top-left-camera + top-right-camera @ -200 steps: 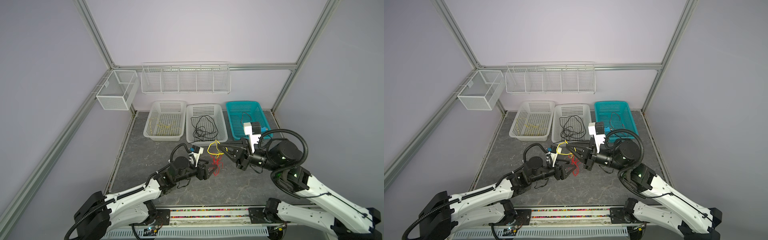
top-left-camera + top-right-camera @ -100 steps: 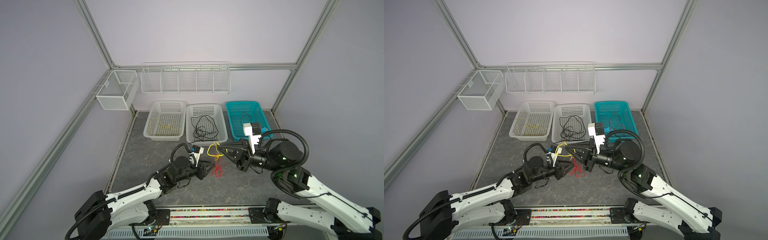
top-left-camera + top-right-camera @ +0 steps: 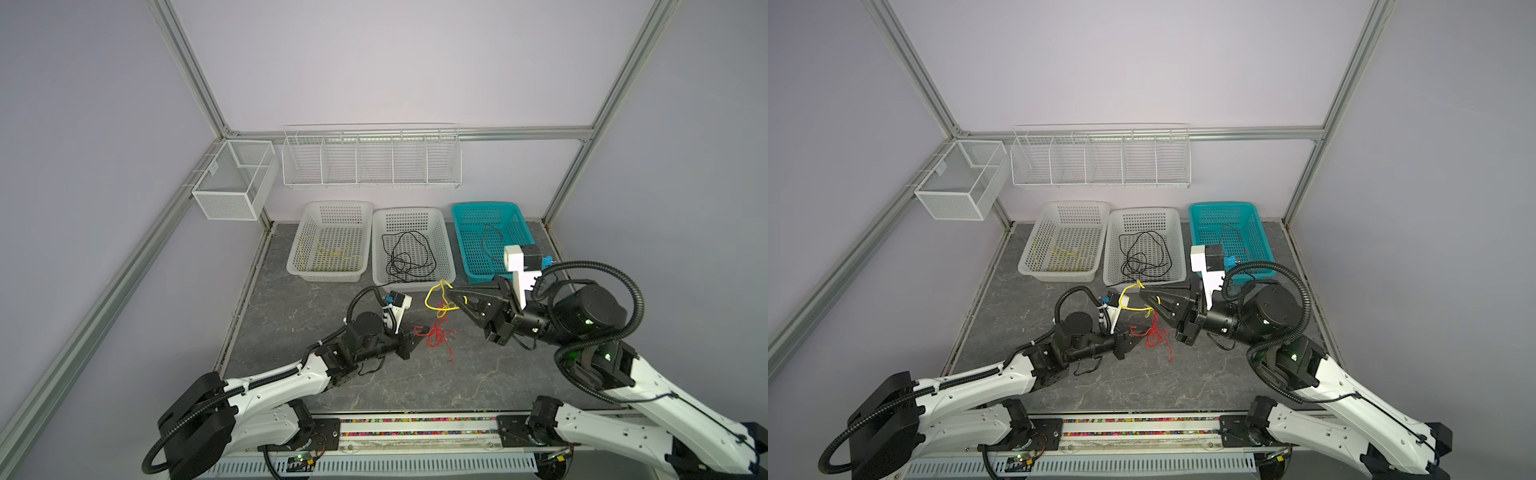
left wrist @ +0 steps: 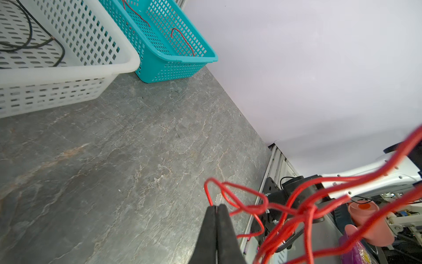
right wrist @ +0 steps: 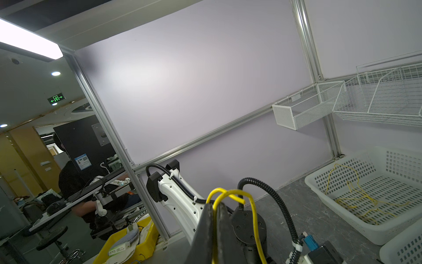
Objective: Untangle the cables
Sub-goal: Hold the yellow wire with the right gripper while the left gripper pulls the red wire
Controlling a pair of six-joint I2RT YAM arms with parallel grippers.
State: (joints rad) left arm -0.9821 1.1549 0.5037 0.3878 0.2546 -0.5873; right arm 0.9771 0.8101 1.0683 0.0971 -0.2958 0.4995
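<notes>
My left pincer (image 4: 215,206) is shut, clamped on a strand of the red cable (image 4: 303,210); in both top views it sits low over the counter (image 3: 291,316), left of centre. The red cable bunches in loops just right of that pincer (image 3: 417,334), and its top runs up into the yellow cable (image 3: 434,297). My right pincer (image 5: 214,205) is also shut, clamped on the yellow cable, which loops over the fingertips (image 5: 209,206). This pincer (image 3: 451,296) is held higher and farther back, with the tangle between the two. Three baskets stand in a row behind. The left basket (image 3: 332,205) holds a second yellow cable (image 3: 328,253), the middle basket (image 3: 413,212) holds a black cable (image 3: 405,259), and the teal basket (image 3: 486,205) holds a second red cable (image 3: 490,245).
</notes>
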